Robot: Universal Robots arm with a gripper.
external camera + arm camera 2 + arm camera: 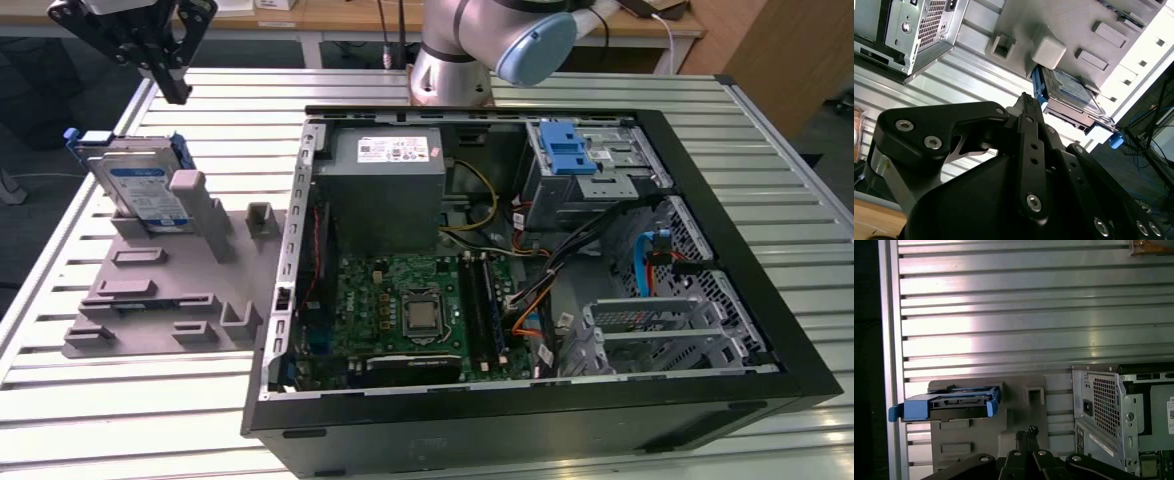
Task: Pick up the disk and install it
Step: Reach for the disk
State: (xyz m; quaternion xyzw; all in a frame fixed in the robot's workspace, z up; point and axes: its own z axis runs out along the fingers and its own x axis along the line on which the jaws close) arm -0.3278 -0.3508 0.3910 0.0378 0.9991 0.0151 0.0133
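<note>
The disk is a silver drive with a white-and-blue label in a blue carrier frame. It stands on edge in a slot of the grey fixture at the exterior view's left. Both wrist views show it too: the disk beside a grey post, and the disk edge-on with its blue frame. My gripper hangs above and behind the disk, well apart from it. Its black fingers are pressed together, shut on nothing.
An open computer case lies on the slatted aluminium table, right of the fixture. Inside are a motherboard, a power supply and a drive bay with a blue latch. The arm's base stands behind the case.
</note>
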